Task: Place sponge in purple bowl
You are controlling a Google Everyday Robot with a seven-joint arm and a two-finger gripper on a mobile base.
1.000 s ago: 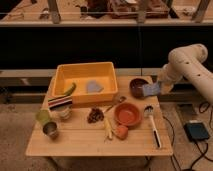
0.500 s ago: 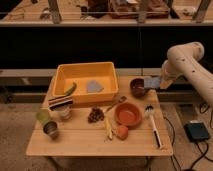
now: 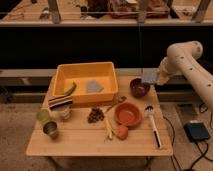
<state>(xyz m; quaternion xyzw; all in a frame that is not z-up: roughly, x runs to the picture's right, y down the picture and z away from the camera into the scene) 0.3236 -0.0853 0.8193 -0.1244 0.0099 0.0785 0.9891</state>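
The sponge [image 3: 149, 76] is a small blue-grey pad held in the air at the table's back right. My gripper [image 3: 153, 77] is shut on it, at the end of the cream arm [image 3: 186, 59] that reaches in from the right. The sponge hangs just above and slightly right of the purple bowl [image 3: 139, 88]. This small dark bowl stands on the wooden table [image 3: 75, 142], right of the yellow bin. A grey-blue flat piece [image 3: 94, 86] lies inside the bin.
The yellow bin [image 3: 84, 72] also holds a green item [image 3: 70, 89]. The orange bowl [image 3: 128, 114] sits in front of the purple bowl. A white brush [image 3: 154, 127], a brown cluster [image 3: 95, 115], a green cup [image 3: 43, 116] and a metal cup [image 3: 50, 129] stand on the table.
My gripper has carried the sponge toward the back of the table, still near the purple bowl's right side.
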